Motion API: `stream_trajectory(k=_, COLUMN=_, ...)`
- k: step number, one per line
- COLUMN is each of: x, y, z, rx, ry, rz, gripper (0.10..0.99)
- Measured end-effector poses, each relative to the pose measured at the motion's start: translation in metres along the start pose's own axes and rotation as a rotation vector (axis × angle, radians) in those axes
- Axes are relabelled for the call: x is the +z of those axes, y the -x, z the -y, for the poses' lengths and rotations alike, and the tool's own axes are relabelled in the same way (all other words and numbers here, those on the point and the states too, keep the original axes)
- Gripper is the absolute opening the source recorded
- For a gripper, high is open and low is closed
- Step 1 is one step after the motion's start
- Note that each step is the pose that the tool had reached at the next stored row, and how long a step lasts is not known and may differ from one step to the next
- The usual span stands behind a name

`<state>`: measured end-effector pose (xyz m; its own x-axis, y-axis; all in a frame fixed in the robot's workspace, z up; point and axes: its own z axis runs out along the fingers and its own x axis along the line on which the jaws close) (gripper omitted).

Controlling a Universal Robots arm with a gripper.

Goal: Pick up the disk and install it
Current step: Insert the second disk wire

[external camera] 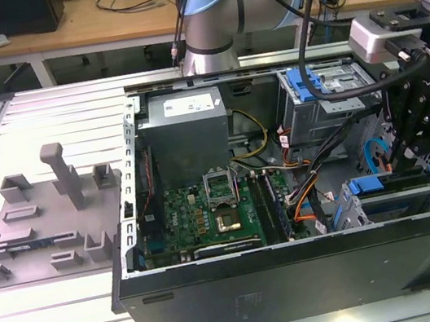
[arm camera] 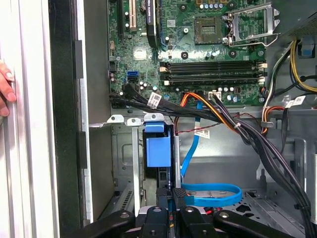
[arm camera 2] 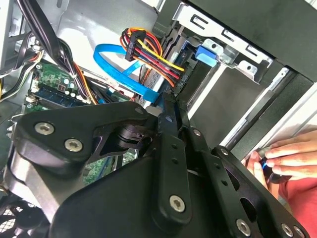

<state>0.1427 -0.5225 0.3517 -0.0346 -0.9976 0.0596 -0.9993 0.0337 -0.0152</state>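
You have a ribbed, pale metal worktable (external camera: 42, 115) filling the foreground in the exterior view; behind it a wooden bench (external camera: 92, 20) on white legs runs across the back, strewn with cables and small boxes, under even, bright indoor light

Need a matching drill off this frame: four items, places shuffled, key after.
Things:
1. disk
2. flat blue cable
3. grey fixture plate
4. hand

Places:
A. on the table, on the exterior view's left of the computer case
B. in the drive cage slot, right by the pincer
C. outside the case wall
D. looped inside the case beside the drive cage

Pairs: 1-B, 2-D, 3-A, 4-C
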Motion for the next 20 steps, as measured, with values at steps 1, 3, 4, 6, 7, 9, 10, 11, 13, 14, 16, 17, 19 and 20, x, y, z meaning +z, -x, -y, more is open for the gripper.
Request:
stream_trajectory(k=1, x=0.0003, y=0.0000, z=0.0000, rx=0.000, ry=0.000, rz=0.0000, gripper=0.161)
stream_trajectory(k=3, x=0.0012, y=0.0000, z=0.0000, rx=0.000, ry=0.000, rz=0.0000, gripper=0.161)
stream_trajectory(k=4, x=0.0016, y=0.0001, z=0.0000, rx=0.000, ry=0.000, rz=0.0000, gripper=0.161)
stream_trajectory(k=6, x=0.0022, y=0.0001, z=0.0001, rx=0.000, ry=0.000, rz=0.0000, gripper=0.161)
stream_trajectory(k=7, x=0.0024, y=0.0001, z=0.0001, rx=0.000, ry=0.000, rz=0.0000, gripper=0.161)
stream_trajectory(k=9, x=0.0031, y=0.0002, z=0.0002, rx=0.000, ry=0.000, rz=0.0000, gripper=0.161)
stream_trajectory(k=10, x=0.0036, y=0.0002, z=0.0002, rx=0.000, ry=0.000, rz=0.0000, gripper=0.161)
stream_trajectory(k=11, x=0.0039, y=0.0002, z=0.0002, rx=0.000, ry=0.000, rz=0.0001, gripper=0.161)
stream_trajectory(k=13, x=0.0044, y=0.0002, z=0.0002, rx=0.000, ry=0.000, rz=0.0000, gripper=0.161)
stream_trajectory(k=14, x=0.0046, y=0.0002, z=0.0002, rx=0.000, ry=0.000, rz=-0.0001, gripper=0.161)
stream_trajectory(k=16, x=0.0052, y=0.0002, z=0.0002, rx=0.000, ry=0.000, rz=-0.0001, gripper=0.161)
stream_trajectory(k=17, x=0.0056, y=0.0001, z=0.0002, rx=0.000, ry=0.000, rz=-0.0001, gripper=0.161)
stream_trajectory(k=19, x=0.0061, y=0.0001, z=0.0003, rx=0.000, ry=0.000, rz=0.0000, gripper=0.161)
stream_trajectory(k=20, x=0.0069, y=0.0000, z=0.0004, rx=0.000, ry=0.000, rz=0.0000, gripper=0.161)
